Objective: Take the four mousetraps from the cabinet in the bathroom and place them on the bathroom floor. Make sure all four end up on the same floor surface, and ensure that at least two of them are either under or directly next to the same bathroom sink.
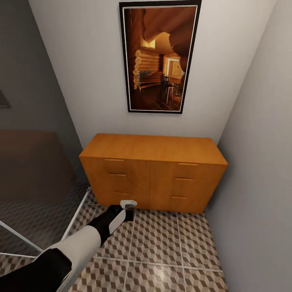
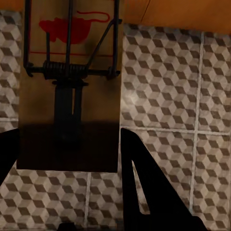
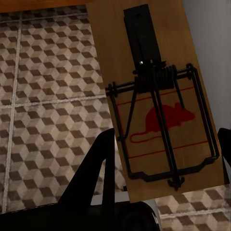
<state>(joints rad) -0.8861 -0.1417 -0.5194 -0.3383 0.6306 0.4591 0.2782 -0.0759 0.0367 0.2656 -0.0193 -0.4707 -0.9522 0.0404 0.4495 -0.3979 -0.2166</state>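
Reaching forward over the bathroom floor [image 1: 170,243], the left arm [image 1: 81,243] stretches toward the low orange-brown cabinet [image 1: 154,170], which stands against the white wall under a framed picture [image 1: 159,56]. The left gripper [image 1: 128,204] shows in the head view at the end of the arm, just in front of the cabinet's base, near the seam between its two front halves.

From the left wrist camera, the left gripper [image 2: 72,159] is clenched on a mousetrap [image 2: 70,96]: the wooden board sits between the two dark fingers [image 2: 144,183], which press against its long edges. Its spring, its wire bar and a red mouse print face the camera, and the patterned tiles lie beyond it, with a strip of the cabinet's wood past the tiles.

From the right wrist camera, the right gripper [image 3: 168,168] grasps a second mousetrap [image 3: 159,96]. That board stands tilted between a dark finger [image 3: 96,173] on one side and the edge of the other finger on the far side. Its black metal parts and red mouse drawing are plain to see. Tiled floor lies behind it, with the grey wall [image 3: 211,29] beside it.

All cabinet fronts appear closed in the head view.
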